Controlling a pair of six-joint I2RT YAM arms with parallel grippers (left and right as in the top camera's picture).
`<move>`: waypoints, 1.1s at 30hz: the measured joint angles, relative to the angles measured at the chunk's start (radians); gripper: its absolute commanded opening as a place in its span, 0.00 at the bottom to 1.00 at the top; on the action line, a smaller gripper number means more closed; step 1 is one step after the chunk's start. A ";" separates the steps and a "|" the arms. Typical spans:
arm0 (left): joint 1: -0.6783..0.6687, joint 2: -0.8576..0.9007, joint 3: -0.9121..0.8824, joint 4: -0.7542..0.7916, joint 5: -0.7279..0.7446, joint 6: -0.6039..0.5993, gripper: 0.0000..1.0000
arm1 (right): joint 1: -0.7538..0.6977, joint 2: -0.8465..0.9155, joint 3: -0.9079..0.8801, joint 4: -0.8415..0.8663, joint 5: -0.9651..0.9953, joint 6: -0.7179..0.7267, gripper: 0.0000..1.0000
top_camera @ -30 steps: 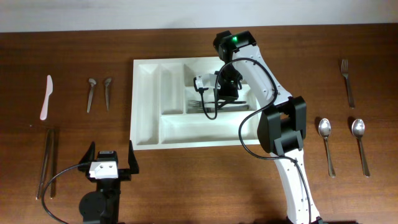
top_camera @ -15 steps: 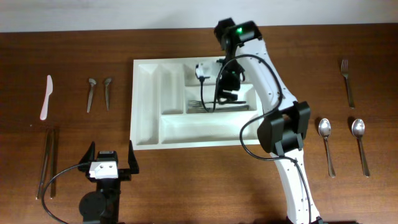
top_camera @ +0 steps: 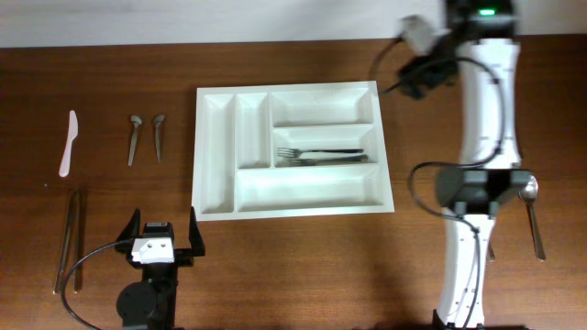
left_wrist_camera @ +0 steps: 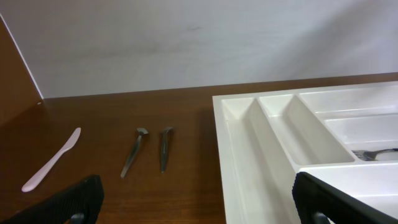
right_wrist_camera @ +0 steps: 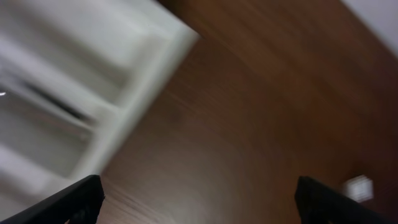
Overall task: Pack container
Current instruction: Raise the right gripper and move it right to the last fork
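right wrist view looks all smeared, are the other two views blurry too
Right wrist: heavily smeared, the container rim and the table streak diagonally, likely motion blur. Overhead: sharp except for the blurred right arm, the forks in the container's middle compartment read cleanly, with no strong glare. Left wrist: sharp too, the two small spoons and the white knife are crisp.

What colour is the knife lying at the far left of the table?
Off-white; the knife shows best in the left wrist view.
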 measured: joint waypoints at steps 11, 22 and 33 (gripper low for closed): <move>0.000 0.000 0.000 0.000 0.000 0.000 0.99 | -0.360 0.000 0.000 0.011 -0.071 0.187 0.99; 0.000 0.000 0.000 0.000 0.000 0.000 0.99 | -0.396 0.000 -0.110 0.187 -0.062 0.194 0.99; 0.000 0.000 0.000 0.000 0.000 0.000 0.99 | -0.396 0.000 -0.352 0.323 -0.030 0.194 0.99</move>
